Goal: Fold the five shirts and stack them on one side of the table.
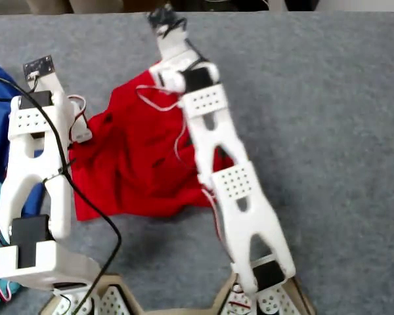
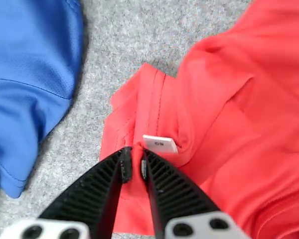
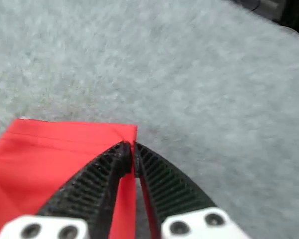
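Pinching a crumpled red fabric shirt on the fuzzy grey bench, the left tool clamps its collar fold, the right tool a square corner.

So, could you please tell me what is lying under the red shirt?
The grey table surface shows all round the red shirt, so it seems to lie straight on that. Anything beneath its bunched middle is covered by the fabric.

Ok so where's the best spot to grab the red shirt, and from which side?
Probably an edge: the red shirt has a flat far corner with a free hem, so come down from above, where the right gripper pinches. The left gripper holds the bunched neck edge by the label.
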